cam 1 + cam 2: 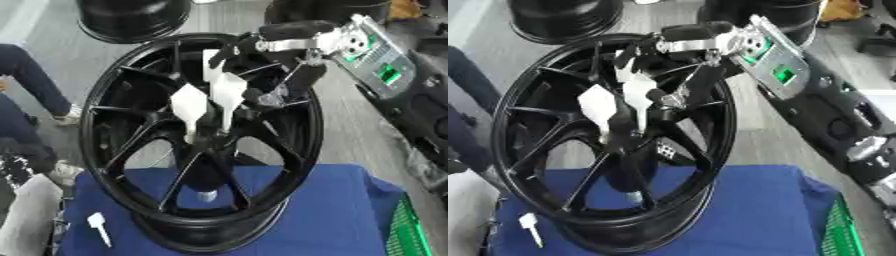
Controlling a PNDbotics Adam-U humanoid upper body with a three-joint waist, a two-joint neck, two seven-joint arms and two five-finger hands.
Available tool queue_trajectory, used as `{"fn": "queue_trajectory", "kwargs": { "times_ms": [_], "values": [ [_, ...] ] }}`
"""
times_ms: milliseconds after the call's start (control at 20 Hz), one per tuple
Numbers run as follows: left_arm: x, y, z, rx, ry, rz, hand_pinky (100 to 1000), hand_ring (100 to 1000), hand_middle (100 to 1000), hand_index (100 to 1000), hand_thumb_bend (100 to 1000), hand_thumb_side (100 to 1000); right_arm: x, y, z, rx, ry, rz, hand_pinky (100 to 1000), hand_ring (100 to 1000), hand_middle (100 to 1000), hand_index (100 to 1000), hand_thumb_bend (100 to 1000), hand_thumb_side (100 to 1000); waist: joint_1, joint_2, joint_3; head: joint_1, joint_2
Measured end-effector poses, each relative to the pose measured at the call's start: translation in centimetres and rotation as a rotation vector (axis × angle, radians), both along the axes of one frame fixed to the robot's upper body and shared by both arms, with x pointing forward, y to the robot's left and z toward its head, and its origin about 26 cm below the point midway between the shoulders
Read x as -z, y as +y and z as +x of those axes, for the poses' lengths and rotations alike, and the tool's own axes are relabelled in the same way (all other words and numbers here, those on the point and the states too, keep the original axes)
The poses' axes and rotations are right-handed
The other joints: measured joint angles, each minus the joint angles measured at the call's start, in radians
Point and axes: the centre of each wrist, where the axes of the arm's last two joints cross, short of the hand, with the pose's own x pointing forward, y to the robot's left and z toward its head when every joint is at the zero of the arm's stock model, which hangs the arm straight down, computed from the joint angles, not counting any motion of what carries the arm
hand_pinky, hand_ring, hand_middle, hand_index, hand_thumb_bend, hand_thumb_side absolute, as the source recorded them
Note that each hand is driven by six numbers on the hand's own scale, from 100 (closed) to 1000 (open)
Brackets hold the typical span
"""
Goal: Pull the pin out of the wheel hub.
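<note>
Black multi-spoke alloy wheel hub (131,125) lies flat, face up, frame centre, on blue cloth (324,210). Right hand (280,55), upper right, fingers curled round white flat-headed plastic pin (229,95) near hub centre. 2 more white pins (191,107) beside it; 4th (98,226) lies lower left on cloth.

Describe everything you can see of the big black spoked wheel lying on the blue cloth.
The big black spoked wheel looks like glossy metal, with thin spokes running from a central hub to a deep rim. It lies flat, face up, its lower rim on the blue cloth. Several white wedge-headed pins stick out of the hub. The robot's right hand reaches from the upper right to the hub, fingers curled at the pins. One more white pin lies loose on the cloth beside the rim.
</note>
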Motion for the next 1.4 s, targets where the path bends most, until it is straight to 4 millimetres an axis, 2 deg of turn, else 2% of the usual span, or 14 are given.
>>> {"fn": "queue_trajectory", "kwargs": {
  "times_ms": [950, 1400],
  "values": [
    [0.0, 0.0, 0.0, 0.003, 0.002, -0.001, 729, 579, 572, 656, 388, 741, 1.1, -0.5, 1.3, 0.065, -0.023, -0.045, 860, 853, 869, 966, 100, 395, 0.000, 0.000, 0.006, -0.005, 0.000],
    [0.0, 0.0, 0.0, 0.004, 0.002, -0.001, 729, 579, 571, 656, 388, 742, 1.3, -0.4, 1.3, 0.076, -0.023, -0.067, 866, 857, 848, 915, 100, 444, -0.001, 0.000, 0.008, -0.007, 0.000]
  ]
}}
